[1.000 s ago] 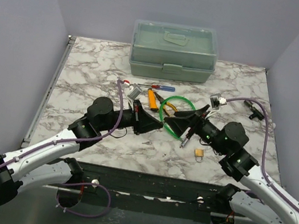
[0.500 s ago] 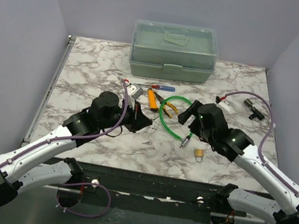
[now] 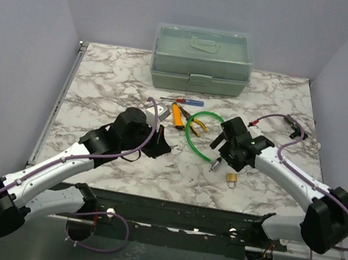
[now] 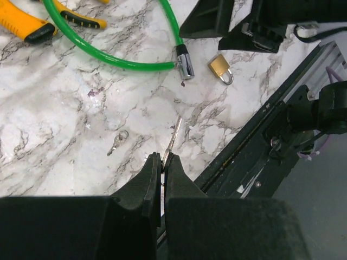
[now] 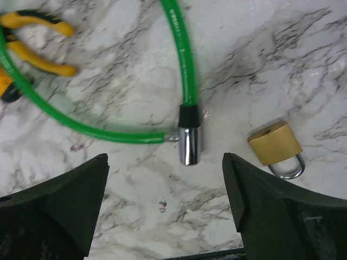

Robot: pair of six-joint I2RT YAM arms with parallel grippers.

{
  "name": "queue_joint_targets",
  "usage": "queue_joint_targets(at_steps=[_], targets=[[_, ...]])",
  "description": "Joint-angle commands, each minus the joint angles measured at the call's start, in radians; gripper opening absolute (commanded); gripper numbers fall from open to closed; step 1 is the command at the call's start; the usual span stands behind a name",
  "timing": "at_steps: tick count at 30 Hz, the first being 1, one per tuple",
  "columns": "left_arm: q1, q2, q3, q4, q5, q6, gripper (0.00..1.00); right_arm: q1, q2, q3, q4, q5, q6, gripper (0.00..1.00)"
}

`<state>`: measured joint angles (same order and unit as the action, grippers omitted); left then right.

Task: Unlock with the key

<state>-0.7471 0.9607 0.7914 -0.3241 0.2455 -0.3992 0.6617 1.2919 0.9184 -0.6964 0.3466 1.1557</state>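
My left gripper point(image 4: 162, 158) is shut on the key point(image 4: 174, 134), a thin silver blade that sticks out past the fingertips above the marble. In the top view this gripper point(image 3: 161, 146) is left of centre. The brass padlock point(image 4: 220, 67) lies shut on the table and also shows in the right wrist view point(image 5: 275, 144) and the top view point(image 3: 231, 178). My right gripper point(image 5: 165, 160) is open wide and empty. It hangs over the chrome end point(image 5: 190, 142) of the green cable lock point(image 5: 181, 54), with the padlock just to its right. In the top view it point(image 3: 220, 153) is right of centre.
A second small silver key point(image 4: 118, 142) lies on the marble near my left fingertips. Yellow pliers point(image 3: 196, 124), an orange tool point(image 3: 177, 114) and a red-and-blue screwdriver point(image 3: 182, 100) lie behind the cable. A green toolbox point(image 3: 202, 59) stands shut at the back. The table's black front rail point(image 4: 255, 146) is close.
The two grippers have drawn apart from their meeting by the cable. My left gripper pulled back left. My right arm swung round and its gripper now points down over the cable's chrome end.
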Motion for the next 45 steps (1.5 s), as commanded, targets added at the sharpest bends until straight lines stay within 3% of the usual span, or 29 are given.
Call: queue_joint_targets(at_steps=[1,7,15,24,30,33,45], targets=[[0.005,-0.006,0.021,-0.050,-0.036,-0.054,0.00,-0.100,0.145,0.028,-0.004,-0.126,-0.008,0.88],[0.006,0.091,0.057,-0.070,0.110,-0.056,0.00,-0.109,0.268,0.085,0.011,-0.169,-0.041,0.84],[0.013,0.073,0.048,-0.077,0.079,-0.067,0.00,-0.111,0.402,0.144,0.002,-0.175,-0.051,0.68],[0.014,0.062,0.045,-0.084,0.052,-0.058,0.00,-0.111,0.448,0.146,-0.045,-0.163,-0.049,0.61],[0.014,0.056,0.044,-0.086,0.044,-0.052,0.00,-0.111,0.463,0.135,-0.045,-0.156,-0.069,0.33],[0.017,0.060,0.043,-0.086,0.037,-0.047,0.00,-0.111,0.453,0.117,-0.016,-0.181,-0.087,0.02],[0.016,0.101,0.049,-0.041,0.047,-0.097,0.00,-0.111,0.230,0.078,0.013,-0.152,-0.021,0.00]])
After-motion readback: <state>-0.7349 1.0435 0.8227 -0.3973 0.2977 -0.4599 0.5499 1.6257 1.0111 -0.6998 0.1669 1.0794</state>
